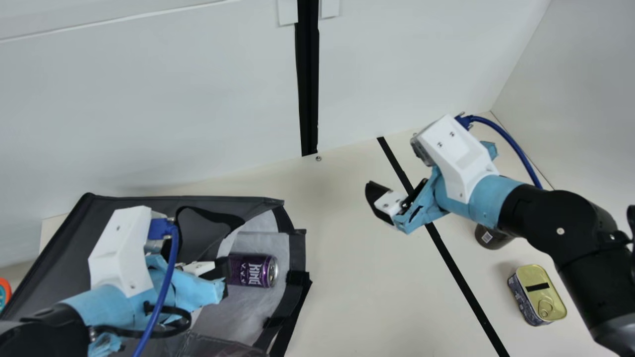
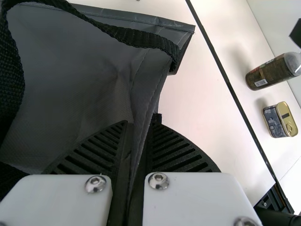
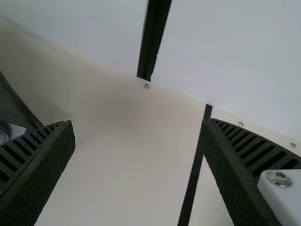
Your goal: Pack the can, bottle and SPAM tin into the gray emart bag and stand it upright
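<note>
The gray bag (image 1: 149, 201) lies on its side at the left of the main view, its opening facing right. Inside the mouth rests the purple can (image 1: 252, 270). My left gripper (image 1: 222, 278) is at the bag's opening beside the can; in the left wrist view that gripper (image 2: 139, 129) is shut on the bag's gray edge (image 2: 148, 89). Over the middle of the table, my right gripper (image 1: 379, 202) is apart from everything; in the right wrist view this gripper (image 3: 138, 121) stands open. The dark bottle (image 1: 491, 238) is partly hidden behind the right arm, near the SPAM tin (image 1: 538, 295).
A black tape line (image 1: 461, 270) crosses the table between the bag and the tin. White walls (image 1: 163, 99) rise behind and at the right. A black strap (image 2: 94, 23) loops over the bag. An orange object (image 1: 5, 292) sits at the left edge.
</note>
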